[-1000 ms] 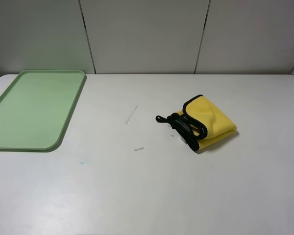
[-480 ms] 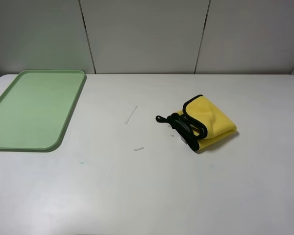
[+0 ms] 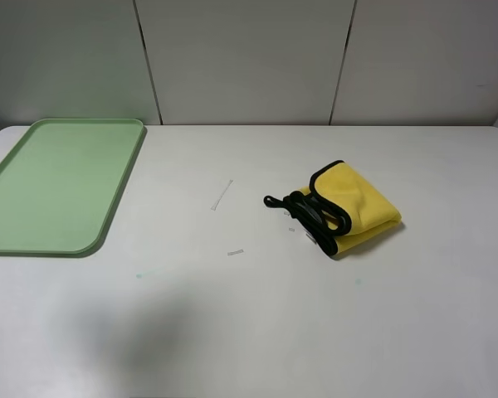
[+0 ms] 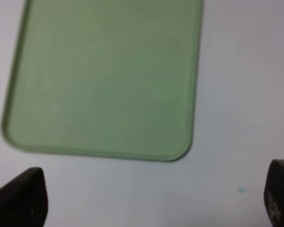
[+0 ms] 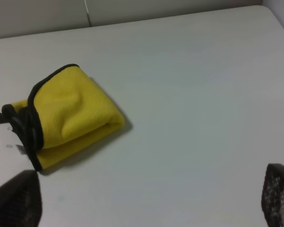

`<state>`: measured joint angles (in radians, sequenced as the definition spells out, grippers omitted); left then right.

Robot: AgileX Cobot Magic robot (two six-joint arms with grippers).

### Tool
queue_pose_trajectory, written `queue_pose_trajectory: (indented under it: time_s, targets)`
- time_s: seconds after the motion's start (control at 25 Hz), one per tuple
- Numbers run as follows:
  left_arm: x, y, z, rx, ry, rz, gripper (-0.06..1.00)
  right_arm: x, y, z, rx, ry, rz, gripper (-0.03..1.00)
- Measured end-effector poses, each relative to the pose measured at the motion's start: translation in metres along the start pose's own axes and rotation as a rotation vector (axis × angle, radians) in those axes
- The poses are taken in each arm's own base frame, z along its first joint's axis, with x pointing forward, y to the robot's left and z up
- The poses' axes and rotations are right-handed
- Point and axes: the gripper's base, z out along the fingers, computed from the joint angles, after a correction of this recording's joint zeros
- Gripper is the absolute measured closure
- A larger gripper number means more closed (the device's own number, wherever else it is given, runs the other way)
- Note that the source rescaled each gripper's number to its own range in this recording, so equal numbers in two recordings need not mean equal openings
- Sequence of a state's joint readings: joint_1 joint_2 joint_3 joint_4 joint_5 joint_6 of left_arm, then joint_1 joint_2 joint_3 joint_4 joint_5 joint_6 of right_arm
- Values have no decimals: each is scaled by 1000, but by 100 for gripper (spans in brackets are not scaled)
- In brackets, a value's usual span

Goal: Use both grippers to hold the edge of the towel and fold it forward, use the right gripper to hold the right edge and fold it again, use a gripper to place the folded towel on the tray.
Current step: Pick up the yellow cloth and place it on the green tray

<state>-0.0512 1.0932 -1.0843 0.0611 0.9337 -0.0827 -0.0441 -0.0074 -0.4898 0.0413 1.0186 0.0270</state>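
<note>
The left black-fingered gripper (image 4: pixel 149 201) and right gripper (image 5: pixel 146 198) stood released. The yellow plush towel (image 5: pixel 68 120), apparently folded in 2, lay ahead of the right, untouched; the pale green plastic tray (image 4: pixel 104 75) ahead of the left.

- Left gripper (image 4: pixel 149 201): only the two fingertips (image 4: pixel 20 198) showed in the left wrist view. They were matte black, blunt and wedge-shaped, with soft edges from blur.
- One left tip carried faint pale marks, unreadable.
- Right gripper (image 5: pixel 146 201): two black fingertips (image 5: pixel 278 194), same blunt shape.
- One right tip had a fine grid-like texture on its face.
</note>
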Motion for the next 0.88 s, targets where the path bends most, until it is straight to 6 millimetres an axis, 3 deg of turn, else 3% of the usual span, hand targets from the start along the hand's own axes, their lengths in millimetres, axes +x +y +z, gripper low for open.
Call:
queue_pose_trajectory:
  time_s: [0.24,0.44,0.88]
  targets:
    - [-24,-48,38,96,42,112,4,0,0,0,0,0,0,-3]
    - [-30,-101,66,175,76,203,4,0,0,0,0,0,0,-3]
    - [-2,-216,115,309,148,356,4,0,0,0,-1,0,0,-3]
